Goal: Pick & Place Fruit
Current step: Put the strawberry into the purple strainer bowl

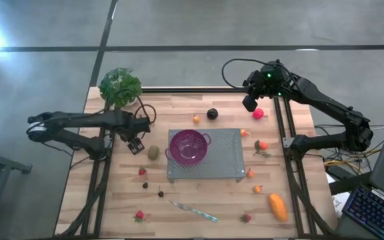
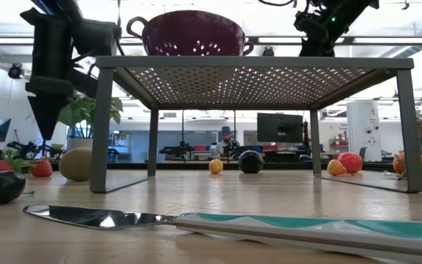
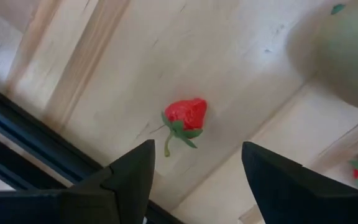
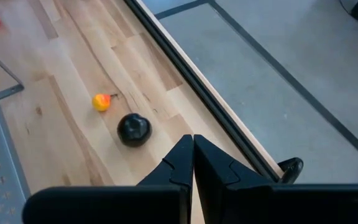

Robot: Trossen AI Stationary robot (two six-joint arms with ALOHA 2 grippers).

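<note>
Over on the table (image 1: 179, 113), pretty much nothing is done yet: the purple colander (image 1: 189, 146) on the metal rack (image 1: 229, 160) looks empty from above and all the fruit is scattered on the wood. Left gripper (image 1: 136, 143) hangs with its fingers spread, holding nothing, above a strawberry (image 3: 186, 116) near the kiwi (image 1: 153, 152). That berry lies on its side, long axis slanted, stem end toward the gripper. Right gripper (image 1: 250, 103) waits pinched closed near the plum (image 4: 133, 129).
</note>
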